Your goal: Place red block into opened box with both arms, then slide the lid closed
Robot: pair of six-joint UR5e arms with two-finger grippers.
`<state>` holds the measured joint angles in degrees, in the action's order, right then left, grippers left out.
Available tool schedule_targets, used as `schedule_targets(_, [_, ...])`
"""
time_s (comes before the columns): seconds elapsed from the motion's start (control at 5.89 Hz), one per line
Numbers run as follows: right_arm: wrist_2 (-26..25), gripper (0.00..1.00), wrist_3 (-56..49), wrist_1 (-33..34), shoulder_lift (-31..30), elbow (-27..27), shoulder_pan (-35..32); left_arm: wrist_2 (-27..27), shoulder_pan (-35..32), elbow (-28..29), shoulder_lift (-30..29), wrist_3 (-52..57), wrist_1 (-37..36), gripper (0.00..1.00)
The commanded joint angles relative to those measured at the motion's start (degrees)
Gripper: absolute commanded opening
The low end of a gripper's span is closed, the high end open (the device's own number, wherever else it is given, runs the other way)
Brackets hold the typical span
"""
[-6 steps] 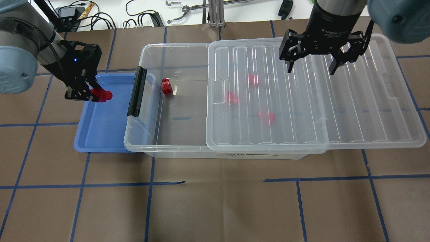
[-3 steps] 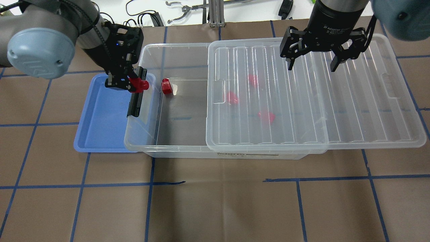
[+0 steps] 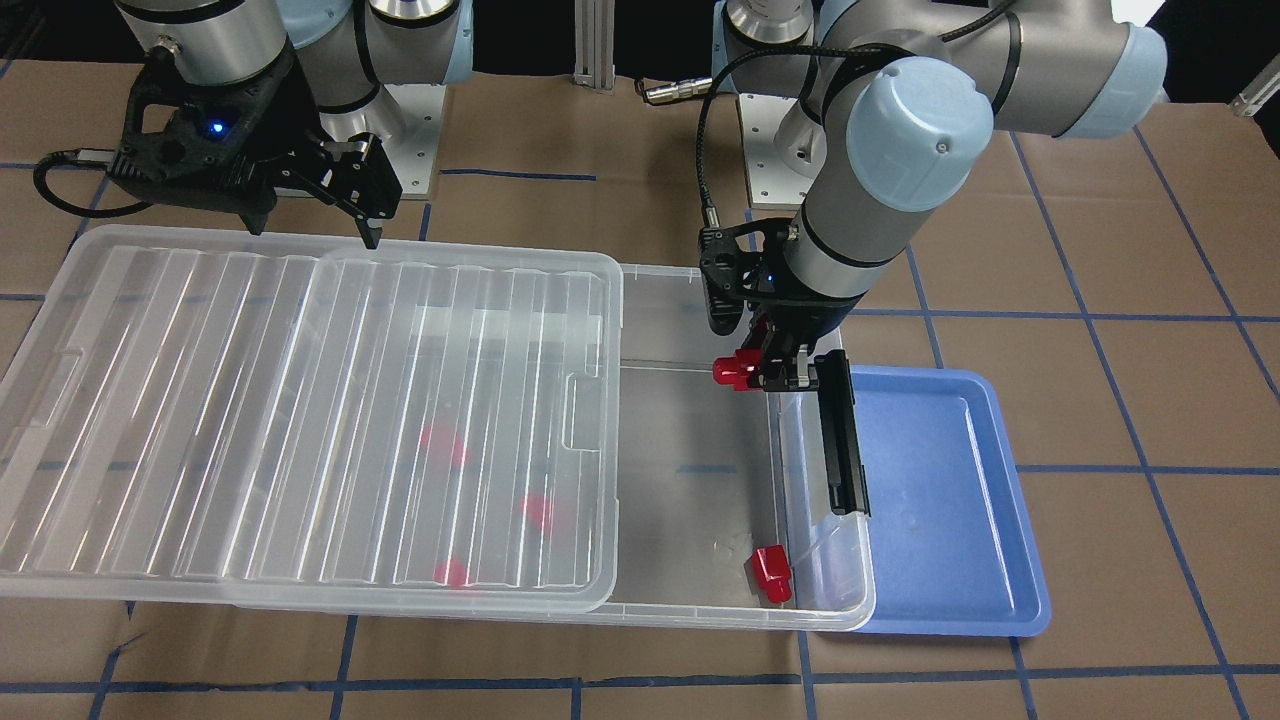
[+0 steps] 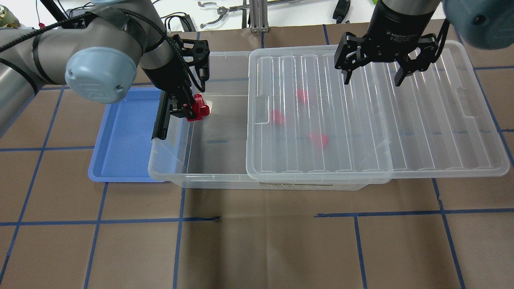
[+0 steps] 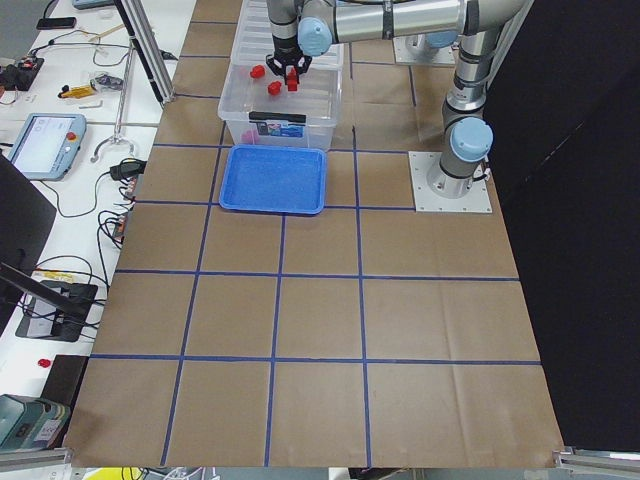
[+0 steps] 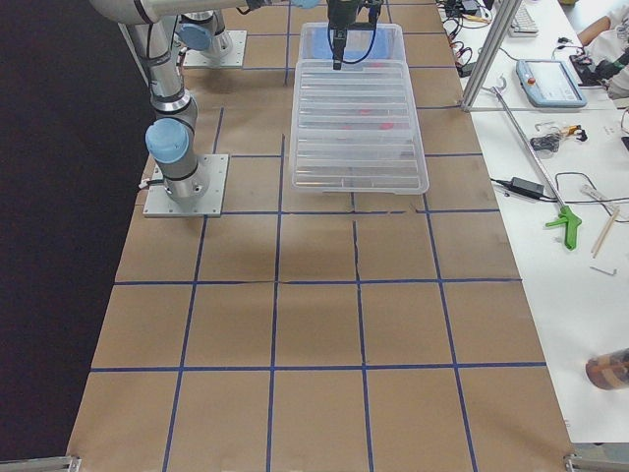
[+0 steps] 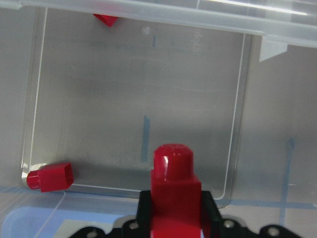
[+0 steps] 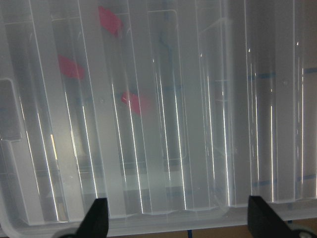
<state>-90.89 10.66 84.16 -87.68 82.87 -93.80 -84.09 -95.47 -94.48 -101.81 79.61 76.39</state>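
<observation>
My left gripper (image 4: 185, 109) is shut on a red block (image 3: 733, 369), whose stub points away from the fingers (image 7: 172, 182). It hangs over the uncovered end of the clear box (image 4: 160, 173), just past the black latch bar (image 3: 842, 440). Another red block (image 3: 770, 575) lies on the box floor in a corner by the latch end (image 7: 49, 177). Three more show blurred through the ribbed lid (image 4: 401, 132), which covers the rest of the box and overhangs its far short end. My right gripper (image 4: 372, 83) is open above the lid's back edge and holds nothing (image 8: 181, 223).
A blue tray (image 4: 120, 136) lies against the latch end of the box, partly tucked under its rim. Cables and tools lie on the white bench beyond the table's back edge. Brown paper with blue tape lines covers the table.
My left arm has carried the red block from above the blue tray, over the latch bar, to above the uncovered part of the box. The right gripper has hardly moved.
</observation>
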Motion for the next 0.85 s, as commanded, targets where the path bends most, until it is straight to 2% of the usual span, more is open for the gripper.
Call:
schedule_targets(0.0, [0.0,1.0,0.1,0.3,0.2,0.5,0.0,0.0,-0.4,-4.3,-5.7,-0.2,-10.4,0.06])
schedule_targets(0.51, [0.0,1.0,-0.1,-0.1,0.5,0.2,0.5,-0.3,-2.9,-7.3,-10.6,0.1,-18.8,0.06])
schedule_targets(0.68, [-0.4,1.0,-0.2,-0.2,0.2,0.4,1.6,-0.4,-3.1,-8.0,-11.6,-0.1,-19.3,0.06])
